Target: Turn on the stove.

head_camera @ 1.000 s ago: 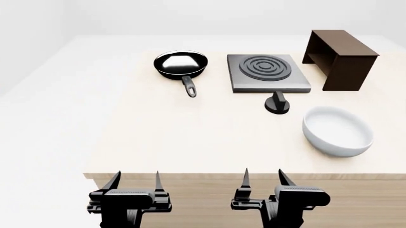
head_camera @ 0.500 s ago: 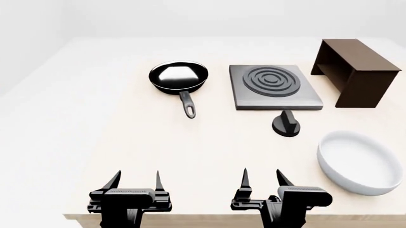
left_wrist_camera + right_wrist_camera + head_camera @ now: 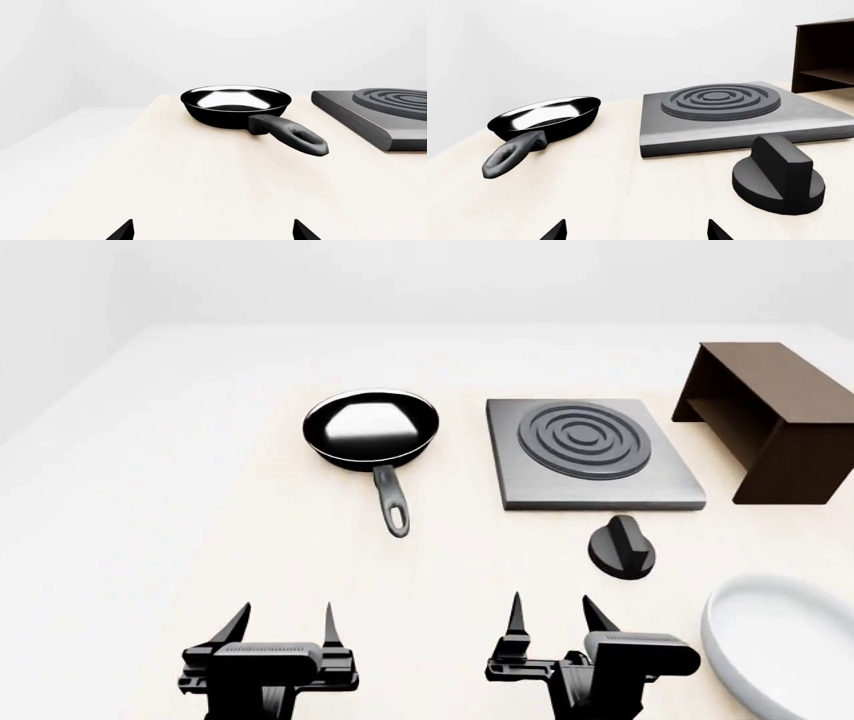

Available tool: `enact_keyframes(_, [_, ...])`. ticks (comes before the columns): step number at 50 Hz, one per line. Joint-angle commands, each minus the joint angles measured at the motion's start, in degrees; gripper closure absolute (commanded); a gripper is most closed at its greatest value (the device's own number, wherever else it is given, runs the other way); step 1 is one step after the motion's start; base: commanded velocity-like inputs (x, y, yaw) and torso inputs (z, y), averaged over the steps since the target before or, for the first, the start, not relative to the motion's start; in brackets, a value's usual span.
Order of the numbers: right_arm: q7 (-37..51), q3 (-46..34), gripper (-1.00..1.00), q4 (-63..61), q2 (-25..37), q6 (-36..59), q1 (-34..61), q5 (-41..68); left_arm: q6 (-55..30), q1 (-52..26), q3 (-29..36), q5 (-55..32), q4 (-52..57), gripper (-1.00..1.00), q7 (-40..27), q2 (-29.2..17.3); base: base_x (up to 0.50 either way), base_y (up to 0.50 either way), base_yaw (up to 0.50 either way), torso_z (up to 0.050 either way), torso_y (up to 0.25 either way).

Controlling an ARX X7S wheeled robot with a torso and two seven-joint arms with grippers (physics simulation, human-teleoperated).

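The stove [image 3: 594,453] is sitting right of centre, its black knob [image 3: 622,546] lying just below it. Both the left gripper [image 3: 283,628] and right gripper [image 3: 550,625] are hanging open, empty. The knob is looking rigid and smooth; pinching its raised ridge seems best.

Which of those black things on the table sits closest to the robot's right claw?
The small black round knob, just ahead of the right gripper; the black frying pan lies farther back, to the left.
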Motion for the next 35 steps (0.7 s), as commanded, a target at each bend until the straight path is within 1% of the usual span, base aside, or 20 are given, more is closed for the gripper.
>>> enact_keyframes(1, [-0.40,0.56,-1.00,0.77,-0.81,-1.15,0.11,-1.22,-0.18,0.19,-0.75,0.65,0.28,-1.00,0.81,0.52,0.00,0.00,0.00,0.000,0.000])
enact_keyframes(8, [-0.37,0.08,-1.00,0.98,-0.67,-1.67,0.17,-1.09,-0.17,0.15,-0.51,0.48,0.28,-1.00,0.57,0.31,0.00,0.00,0.00,0.000,0.000])
enact_keyframes(9, [-0.31,-0.06,-1.00,1.06,-0.66,-1.68,0.21,-1.20,0.54,-2.03,-0.16,0.70,-2.63,-1.00,0.76,1.04,0.00,0.00,0.00,0.000,0.000])
enact_keyframes(12, [0.25,-0.21,-1.00,0.73,-0.54,-1.52,0.11,-1.52,1.10,-2.02,0.10,0.97,-3.19,-1.00,0.52,1.13,0.00,0.00,0.00,0.000,0.000])
enact_keyframes(20, [2.12,0.03,-1.00,-5.37,0.77,2.04,0.10,-1.02,1.25,-2.66,0.66,1.36,-3.98,-1.00,-0.07,1.17,0.00,0.00,0.00,0.000,0.000])
enact_keyframes(31, [2.84,0.18,-1.00,-4.23,0.97,5.09,3.86,0.10,1.50,-2.93,1.04,1.16,-4.44,-1.00,-0.44,0.85,0.00,0.00,0.00,0.000,0.000])
enact_keyframes(35, [2.80,0.76,-1.00,-1.80,0.82,5.67,6.14,0.94,1.12,-3.04,1.16,1.08,-4.11,-1.00,-0.66,0.69,0.00,0.00,0.00,0.000,0.000])
